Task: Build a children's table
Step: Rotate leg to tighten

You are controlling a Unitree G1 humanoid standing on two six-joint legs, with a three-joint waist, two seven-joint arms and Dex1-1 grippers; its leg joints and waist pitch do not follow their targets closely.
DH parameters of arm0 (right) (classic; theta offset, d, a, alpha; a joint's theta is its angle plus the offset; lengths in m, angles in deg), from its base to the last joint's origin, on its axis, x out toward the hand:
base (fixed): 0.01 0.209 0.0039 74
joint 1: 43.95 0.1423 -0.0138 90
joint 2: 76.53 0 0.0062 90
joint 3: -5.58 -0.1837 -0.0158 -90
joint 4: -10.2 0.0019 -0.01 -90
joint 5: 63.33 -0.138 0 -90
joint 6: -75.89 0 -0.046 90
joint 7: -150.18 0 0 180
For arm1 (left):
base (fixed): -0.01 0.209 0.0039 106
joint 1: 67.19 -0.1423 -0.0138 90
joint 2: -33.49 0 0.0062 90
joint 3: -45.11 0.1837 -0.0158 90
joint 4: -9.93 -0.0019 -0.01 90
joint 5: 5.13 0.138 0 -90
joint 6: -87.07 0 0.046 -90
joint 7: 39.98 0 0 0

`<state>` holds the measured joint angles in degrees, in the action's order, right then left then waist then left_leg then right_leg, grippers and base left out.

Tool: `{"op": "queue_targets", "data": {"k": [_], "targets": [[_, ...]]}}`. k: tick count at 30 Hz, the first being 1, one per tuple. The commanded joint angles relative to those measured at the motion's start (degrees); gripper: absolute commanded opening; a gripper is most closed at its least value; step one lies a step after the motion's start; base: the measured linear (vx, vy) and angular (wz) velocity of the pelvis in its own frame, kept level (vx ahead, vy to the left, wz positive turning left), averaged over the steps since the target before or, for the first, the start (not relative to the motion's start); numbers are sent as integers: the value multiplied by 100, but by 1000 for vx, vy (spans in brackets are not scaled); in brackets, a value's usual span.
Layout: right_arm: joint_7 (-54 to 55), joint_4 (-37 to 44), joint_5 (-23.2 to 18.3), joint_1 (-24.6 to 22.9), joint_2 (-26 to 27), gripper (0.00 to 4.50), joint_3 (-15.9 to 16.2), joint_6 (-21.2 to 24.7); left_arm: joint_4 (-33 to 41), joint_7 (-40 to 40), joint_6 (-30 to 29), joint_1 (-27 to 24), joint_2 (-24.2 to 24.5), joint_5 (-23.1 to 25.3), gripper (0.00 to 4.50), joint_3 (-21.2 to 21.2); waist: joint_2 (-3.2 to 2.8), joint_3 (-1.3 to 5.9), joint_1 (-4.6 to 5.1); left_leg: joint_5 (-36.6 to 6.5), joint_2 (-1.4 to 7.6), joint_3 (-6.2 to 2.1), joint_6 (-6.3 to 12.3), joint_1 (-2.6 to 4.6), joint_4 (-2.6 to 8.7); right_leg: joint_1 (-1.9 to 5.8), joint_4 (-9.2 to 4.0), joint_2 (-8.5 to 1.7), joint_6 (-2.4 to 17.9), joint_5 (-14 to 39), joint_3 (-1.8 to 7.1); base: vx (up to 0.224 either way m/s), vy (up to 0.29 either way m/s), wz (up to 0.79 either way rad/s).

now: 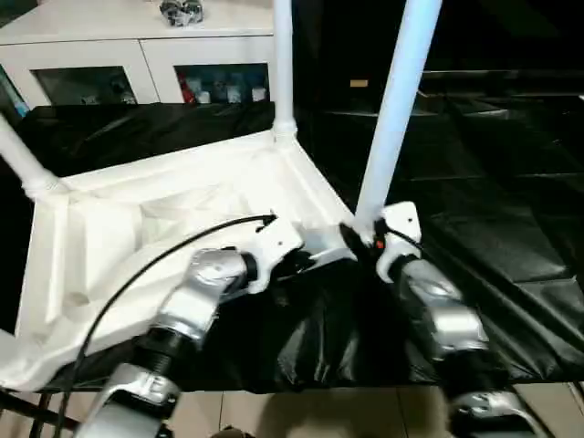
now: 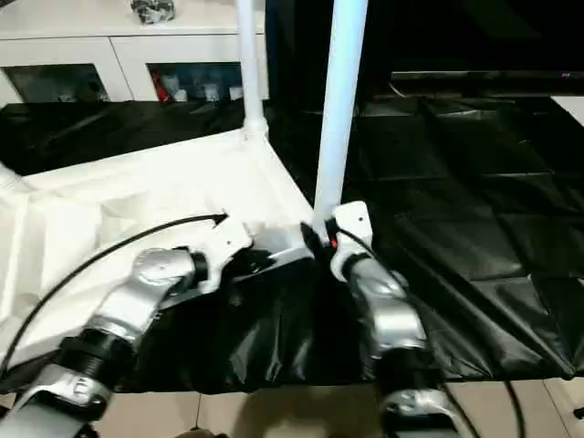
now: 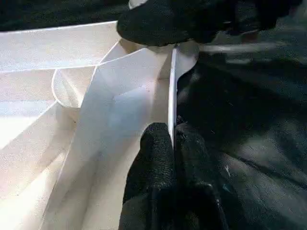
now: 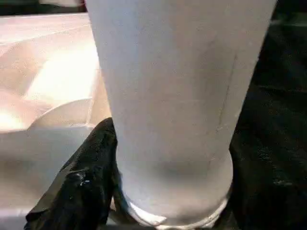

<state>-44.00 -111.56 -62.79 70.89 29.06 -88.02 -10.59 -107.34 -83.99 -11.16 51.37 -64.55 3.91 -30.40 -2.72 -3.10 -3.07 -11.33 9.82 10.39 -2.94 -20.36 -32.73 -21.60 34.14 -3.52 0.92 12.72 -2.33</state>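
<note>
The white tabletop [image 1: 164,228] lies upside down on black sheeting, ribbed underside up. One white leg [image 1: 283,64] stands in the far corner socket and another [image 1: 23,164] leans out at the left corner. A third leg [image 1: 397,109] stands upright at the near right corner, and my right gripper [image 1: 365,239] is shut around its flared base [image 4: 177,182], with one black finger [image 4: 86,182] beside it. My left gripper [image 3: 171,143] is shut on the tabletop's thin rim [image 3: 171,86], just left of that corner.
A white cabinet [image 1: 137,55] with glass doors stands behind the table, with a small grey object [image 1: 181,11] on top. Crinkled black sheeting [image 1: 493,182] covers the work surface to the right. The surface's front edge and floor [image 1: 319,415] lie just below my forearms.
</note>
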Motion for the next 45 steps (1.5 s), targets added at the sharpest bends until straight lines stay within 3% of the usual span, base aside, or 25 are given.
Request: {"op": "queue_targets", "data": {"k": [1,8,10,12,15,17,22,25,26,27,29,41,45], "targets": [[-306,-232,-46,-19,644,328,652,77,-92,380,-8,96,-441,-34,0,332,32,186,11,-1648,357,-177,9,36,505,78,-541,-514,860,1789,303,0,0,0],[-576,-116,-73,-41,372,388,609,-68,131,-28,146,-50,-154,-123,0,261,33,269,-21,-795,344,-137,345,-30,409,165,-407,-511,1162,448,280,0,0,0],[-617,-108,-13,-61,287,403,633,-126,150,-111,208,-76,-100,-138,0,237,38,272,-23,-732,347,-135,395,-32,402,179,-395,-514,1214,365,269,0,0,0],[-930,-47,-12,-105,-20,403,630,-195,246,-409,277,-151,106,-259,0,176,80,273,-22,-800,351,-129,402,-21,402,188,-400,-511,1233,488,260,0,0,0],[-1568,-5,-101,-103,-428,403,643,-225,343,-738,325,-217,349,-414,0,95,74,277,-12,-790,349,-125,456,-33,389,197,-394,-508,1246,544,261,0,0,0],[-1847,-5,-127,-94,-584,403,676,-253,376,-863,335,-241,438,-471,0,70,77,290,-12,-673,354,-118,530,-34,367,198,-375,-511,1294,387,264,0,0,0],[-3701,174,-346,-93,-1405,403,1020,-246,453,-1586,447,-362,954,-667,0,24,54,347,-59,-332,371,-103,766,-38,295,217,-267,-482,1500,-400,227,0,0,0],[-4243,209,-432,-44,-1661,403,1138,-228,467,-1810,503,-379,1116,-719,0,42,64,354,-92,-321,377,-94,874,-48,270,221,-246,-485,1565,-459,209,0,0,0],[-4608,209,-492,-6,-1816,403,1206,-210,486,-1952,495,-383,1203,-785,0,61,104,354,-98,-325,377,-91,876,-52,267,229,-242,-491,1574,-385,208,0,0,0],[-4875,210,-518,22,-1931,403,1264,-176,504,-2067,505,-386,1280,-817,0,86,91,355,-109,-354,377,-95,871,-48,267,226,-243,-493,1582,-307,204,0,0,0],[-5291,182,-548,73,-2091,403,1343,-149,500,-2227,509,-370,1372,-860,0,103,121,344,-121,-419,384,-90,846,-50,266,216,-254,-496,1568,-79,208,0,0,0],[-6608,142,-680,374,-2460,321,1732,-59,348,-2902,651,-193,1718,-967,0,233,107,361,-229,-620,386,-95,632,-16,244,189,-245,-489,1591,280,217,0,0,0],[-6652,154,-617,343,-2443,287,1808,-115,288,-2921,705,-177,1744,-952,0,237,131,376,-232,-491,384,-96,640,-27,231,198,-209,-489,1605,51,217,0,0,0]]}}
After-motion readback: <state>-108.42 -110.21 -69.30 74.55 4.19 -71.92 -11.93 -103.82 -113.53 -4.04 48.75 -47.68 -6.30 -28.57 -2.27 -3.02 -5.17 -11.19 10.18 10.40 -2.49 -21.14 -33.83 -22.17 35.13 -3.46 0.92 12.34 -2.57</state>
